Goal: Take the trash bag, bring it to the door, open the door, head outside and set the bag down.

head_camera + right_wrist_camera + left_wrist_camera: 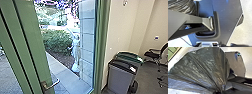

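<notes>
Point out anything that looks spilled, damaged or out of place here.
Nothing stands out: the grey bin and the green-lidded bin stand upright close together, and the trash bag shows no tear that I can make out.

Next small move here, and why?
I'd probably ease the right arm toward the door handle: it sits low in the head view on the green door, with paving beyond. The trash bag is bunched up at the left wrist, so the right arm looks like the freer one.
</notes>
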